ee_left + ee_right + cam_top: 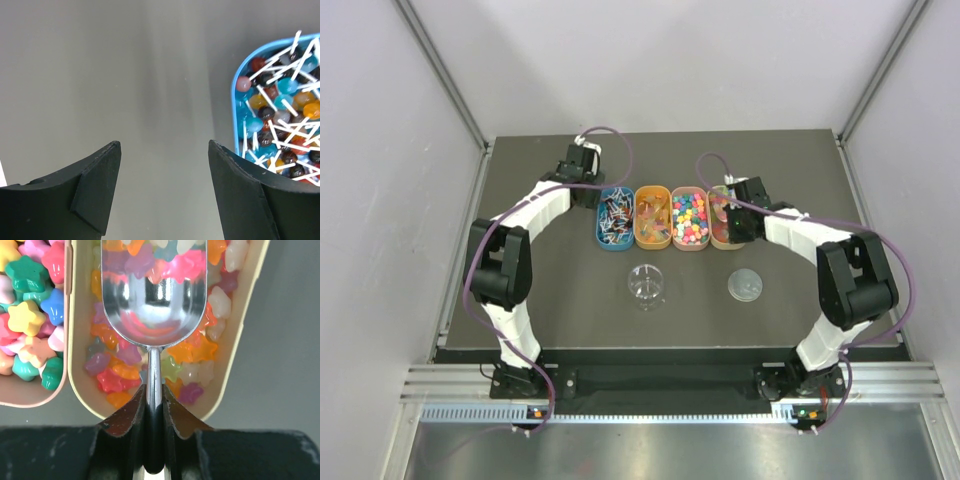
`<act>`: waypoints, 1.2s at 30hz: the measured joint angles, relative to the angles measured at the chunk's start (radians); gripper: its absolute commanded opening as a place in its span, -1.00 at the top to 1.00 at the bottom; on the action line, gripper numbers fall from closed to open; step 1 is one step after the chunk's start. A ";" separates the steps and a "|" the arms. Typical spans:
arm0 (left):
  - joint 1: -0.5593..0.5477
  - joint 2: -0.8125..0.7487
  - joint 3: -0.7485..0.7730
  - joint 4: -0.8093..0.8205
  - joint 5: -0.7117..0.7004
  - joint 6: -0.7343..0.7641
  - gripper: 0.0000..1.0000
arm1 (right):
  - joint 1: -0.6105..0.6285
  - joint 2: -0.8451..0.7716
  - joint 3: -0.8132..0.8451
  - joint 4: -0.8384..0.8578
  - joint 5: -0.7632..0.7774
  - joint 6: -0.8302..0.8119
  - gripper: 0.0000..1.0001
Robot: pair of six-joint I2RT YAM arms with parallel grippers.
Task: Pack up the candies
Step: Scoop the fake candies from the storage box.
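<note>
Fingers of my right gripper (154,400) are pressed together on the thin handle of a metal scoop (152,295), so this gripper is closed and holds the tool. The scoop bowl reaches over the cream tray (239,340), low above the soft star-shaped candies (197,350) that fill it. The near part of the bowl is clean metal. Whether the front part carries any candies, I cannot tell. Just beside the cream tray, on its left, is a pink tray (30,402) with opaque stars (22,317).

On the left wrist view, my left gripper (165,150) has its jaws wide apart and holds nothing. It hovers over the table (100,75) beside a blue tray (233,100) of lollipops (280,115).

From above, this blue tray is at the other end of the row from the cream tray. An open jar (646,286) stands nearer to my bases than the cream tray and to its left, and it looks empty as far as I can see. Its lid (744,285) lies on the near side of the cream tray.

I judge that the step in hand is scooping. Next I must push the bowl into the candies, lift it level, and carry it to the jar without spilling.
</note>
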 measured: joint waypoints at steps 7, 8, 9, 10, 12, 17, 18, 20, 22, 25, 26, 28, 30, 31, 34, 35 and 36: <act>0.000 -0.005 -0.064 -0.007 -0.016 0.028 -0.50 | 0.000 -0.022 -0.080 0.126 -0.005 -0.025 1.00; 0.000 -0.007 -0.072 -0.007 -0.018 0.034 -0.50 | 0.000 -0.028 -0.090 0.133 -0.005 -0.027 1.00; 0.000 -0.010 -0.082 -0.007 -0.020 0.043 -0.50 | 0.000 -0.037 -0.104 0.145 -0.005 -0.030 1.00; 0.000 -0.013 -0.090 -0.006 -0.022 0.050 -0.50 | 0.000 -0.043 -0.113 0.153 -0.005 -0.032 1.00; 0.000 -0.021 -0.101 -0.006 -0.026 0.063 -0.50 | 0.000 -0.061 -0.140 0.176 -0.005 -0.040 1.00; 0.000 -0.037 -0.116 0.012 -0.044 0.109 -0.50 | 0.000 -0.113 -0.211 0.230 -0.005 -0.061 1.00; 0.000 -0.039 -0.120 0.021 -0.048 0.122 -0.50 | 0.000 -0.127 -0.228 0.239 -0.005 -0.063 1.00; 0.000 -0.041 -0.129 0.041 -0.056 0.143 -0.50 | 0.001 -0.150 -0.251 0.252 -0.005 -0.065 1.00; 0.002 -0.041 -0.136 0.059 -0.066 0.163 -0.51 | 0.003 -0.173 -0.275 0.269 -0.005 -0.071 1.00; 0.005 -0.041 -0.141 0.082 -0.078 0.188 -0.53 | 0.010 -0.212 -0.304 0.293 -0.005 -0.079 1.00; 0.006 -0.041 -0.141 0.089 -0.082 0.193 -0.53 | 0.011 -0.222 -0.311 0.305 -0.005 -0.082 1.00; 0.010 -0.041 -0.141 0.103 -0.092 0.204 -0.53 | 0.016 -0.243 -0.327 0.338 -0.004 -0.090 1.00; 0.013 -0.040 -0.141 0.113 -0.100 0.210 -0.53 | 0.021 -0.270 -0.344 0.367 -0.004 -0.099 1.00; 0.013 -0.040 -0.141 0.116 -0.102 0.211 -0.53 | 0.021 -0.280 -0.350 0.375 -0.004 -0.102 1.00; 0.014 -0.040 -0.140 0.119 -0.108 0.212 -0.53 | 0.023 -0.323 -0.377 0.399 -0.004 -0.113 1.00; 0.014 -0.040 -0.140 0.119 -0.111 0.212 -0.53 | 0.023 -0.336 -0.386 0.405 -0.004 -0.113 1.00; 0.014 -0.040 -0.140 0.121 -0.114 0.213 -0.53 | 0.023 -0.350 -0.393 0.409 -0.003 -0.114 1.00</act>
